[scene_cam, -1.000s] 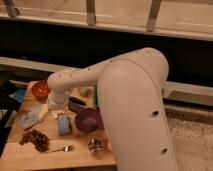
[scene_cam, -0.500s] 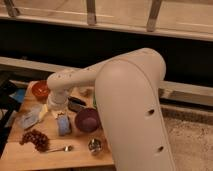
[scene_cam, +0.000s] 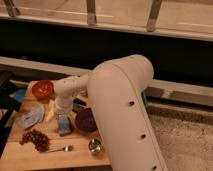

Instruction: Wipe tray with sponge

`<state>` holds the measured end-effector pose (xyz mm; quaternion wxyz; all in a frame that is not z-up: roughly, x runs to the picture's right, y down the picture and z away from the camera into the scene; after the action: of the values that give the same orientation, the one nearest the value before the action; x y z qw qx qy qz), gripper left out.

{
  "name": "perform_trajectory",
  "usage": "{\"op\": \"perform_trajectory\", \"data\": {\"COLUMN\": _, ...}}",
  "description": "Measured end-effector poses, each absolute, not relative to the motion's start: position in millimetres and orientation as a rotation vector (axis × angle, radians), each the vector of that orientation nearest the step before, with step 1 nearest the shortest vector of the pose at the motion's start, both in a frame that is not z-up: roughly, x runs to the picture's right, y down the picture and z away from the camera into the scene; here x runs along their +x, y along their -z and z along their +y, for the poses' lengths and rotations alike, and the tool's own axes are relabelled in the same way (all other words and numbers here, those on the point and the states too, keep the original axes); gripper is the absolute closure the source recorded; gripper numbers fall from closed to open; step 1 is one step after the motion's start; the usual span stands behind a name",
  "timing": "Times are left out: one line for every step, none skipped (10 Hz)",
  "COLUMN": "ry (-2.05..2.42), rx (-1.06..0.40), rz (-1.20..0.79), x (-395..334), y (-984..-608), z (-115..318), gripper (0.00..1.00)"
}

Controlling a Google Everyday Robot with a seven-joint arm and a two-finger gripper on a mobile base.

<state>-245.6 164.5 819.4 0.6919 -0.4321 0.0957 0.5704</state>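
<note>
Where the gripper hangs: the gripper (scene_cam: 62, 111) sits at the end of the white arm (scene_cam: 120, 110), low over the middle of the worktop (scene_cam: 20, 155), between the yellow wedge and the purple bowl and just far of the sponge.
Jaws: spread, with nothing pinched between them.
Sponge: the blue-grey block (scene_cam: 64, 125) lies flat on the worktop just near of the gripper; I cannot tell whether the two touch.
Tray: the tray (scene_cam: 81, 103) lies far of the purple bowl and is mostly hidden behind the forearm; only a small green edge shows just right of the arm's thick upper section.
Purple bowl: the purple bowl (scene_cam: 86, 120) stands just right of the sponge.
Yellow wedge: the yellow wedge (scene_cam: 50, 111) lies just left of the gripper.
Cloth: the pale blue cloth (scene_cam: 31, 117) lies crumpled left of the wedge, near the worktop's left edge.
Orange bowl: the orange bowl (scene_cam: 42, 89) stands at the far left corner.
Grapes: a dark red bunch (scene_cam: 36, 139) lies near and left of the sponge.
Spoon: the spoon (scene_cam: 61, 149) lies near the front edge, right of the grapes.
Metal cup: the small metal cup (scene_cam: 95, 145) stands near of the purple bowl, beside the arm.
In the way: the arm's thick upper section covers the right end of the worktop, and the forearm crosses over its far side.
</note>
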Motion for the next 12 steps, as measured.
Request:
{"op": "perform_trajectory", "data": {"ry": -1.278, "rx": -0.965, "rz": 0.230, "x": -243, "y": -825, "z": 165, "gripper": 0.20}}
{"op": "perform_trajectory", "data": {"ry": -1.275, "rx": -0.962, "rz": 0.245, "x": -242, "y": -830, "z": 165, "gripper": 0.20}}
{"op": "perform_trajectory", "data": {"ry": -1.266, "rx": -0.956, "rz": 0.258, "x": -241, "y": -834, "z": 166, "gripper": 0.20}}
{"op": "perform_trajectory", "data": {"ry": -1.251, "rx": -0.950, "rz": 0.274, "x": -242, "y": -837, "z": 169, "gripper": 0.20}}
{"op": "perform_trajectory", "data": {"ry": -1.243, "rx": -0.949, "rz": 0.287, "x": -244, "y": -839, "z": 172, "gripper": 0.20}}
{"op": "perform_trajectory", "data": {"ry": -1.241, "rx": -0.949, "rz": 0.295, "x": -243, "y": -841, "z": 174, "gripper": 0.20}}
{"op": "perform_trajectory", "data": {"ry": -1.239, "rx": -0.953, "rz": 0.309, "x": -242, "y": -845, "z": 178, "gripper": 0.20}}
{"op": "perform_trajectory", "data": {"ry": -1.234, "rx": -0.959, "rz": 0.314, "x": -245, "y": -845, "z": 181, "gripper": 0.25}}
{"op": "perform_trajectory", "data": {"ry": -1.220, "rx": -0.961, "rz": 0.320, "x": -248, "y": -844, "z": 183, "gripper": 0.34}}
{"op": "perform_trajectory", "data": {"ry": -1.215, "rx": -0.962, "rz": 0.322, "x": -249, "y": -844, "z": 184, "gripper": 0.41}}
{"op": "perform_trajectory", "data": {"ry": -1.217, "rx": -0.961, "rz": 0.321, "x": -248, "y": -845, "z": 183, "gripper": 0.52}}
{"op": "perform_trajectory", "data": {"ry": -1.220, "rx": -0.958, "rz": 0.321, "x": -246, "y": -845, "z": 182, "gripper": 0.65}}
